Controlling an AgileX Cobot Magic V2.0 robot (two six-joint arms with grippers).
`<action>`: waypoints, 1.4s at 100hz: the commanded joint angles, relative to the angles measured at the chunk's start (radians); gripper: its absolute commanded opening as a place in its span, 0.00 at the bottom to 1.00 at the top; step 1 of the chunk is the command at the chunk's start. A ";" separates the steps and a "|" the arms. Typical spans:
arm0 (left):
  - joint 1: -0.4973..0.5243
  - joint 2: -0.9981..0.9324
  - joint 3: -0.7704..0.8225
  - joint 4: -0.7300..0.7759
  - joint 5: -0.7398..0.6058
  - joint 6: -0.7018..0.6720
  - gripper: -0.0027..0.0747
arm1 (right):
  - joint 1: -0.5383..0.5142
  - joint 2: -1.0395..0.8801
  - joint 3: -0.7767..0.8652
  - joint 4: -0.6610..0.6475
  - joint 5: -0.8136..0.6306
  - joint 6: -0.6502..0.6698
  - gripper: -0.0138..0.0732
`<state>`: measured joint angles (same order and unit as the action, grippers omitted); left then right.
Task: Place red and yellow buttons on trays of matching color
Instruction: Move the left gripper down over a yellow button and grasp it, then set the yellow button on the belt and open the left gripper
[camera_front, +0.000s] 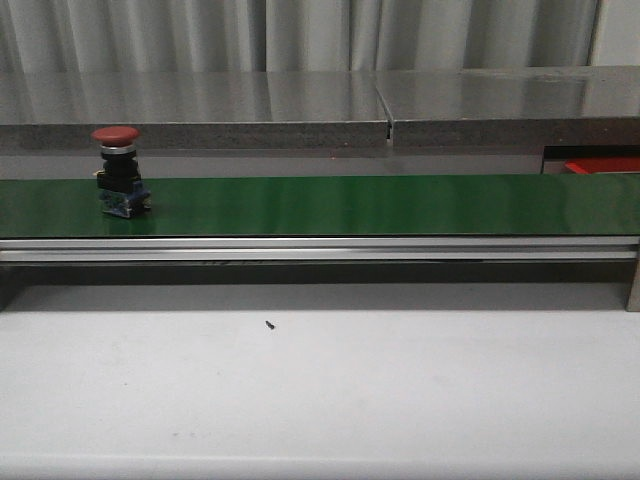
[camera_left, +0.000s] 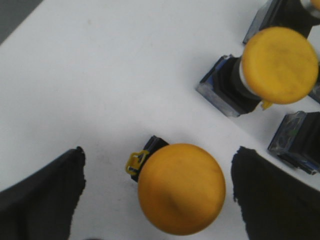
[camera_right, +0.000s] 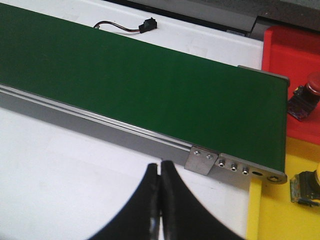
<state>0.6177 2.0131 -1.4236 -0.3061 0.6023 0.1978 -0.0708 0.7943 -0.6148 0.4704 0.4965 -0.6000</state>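
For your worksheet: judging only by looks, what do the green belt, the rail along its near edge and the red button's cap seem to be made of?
Green belt: probably smooth PVC or rubber, since it shows a soft sheen.
Rail: likely brushed aluminium, being silver-grey with a bolted metal bracket.
Red button cap: looks like matte moulded plastic with an even colour, though the material is uncertain.
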 joint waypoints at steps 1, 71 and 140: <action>-0.003 -0.046 -0.031 -0.029 -0.015 -0.003 0.62 | 0.000 -0.006 -0.028 0.020 -0.055 -0.012 0.05; -0.169 -0.334 -0.046 -0.236 0.128 0.123 0.01 | 0.000 -0.006 -0.028 0.020 -0.055 -0.012 0.05; -0.453 -0.234 -0.046 -0.179 0.176 0.125 0.19 | 0.000 -0.006 -0.028 0.020 -0.055 -0.012 0.05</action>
<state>0.1706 1.8244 -1.4391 -0.4594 0.7967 0.3217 -0.0708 0.7943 -0.6148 0.4704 0.4965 -0.6000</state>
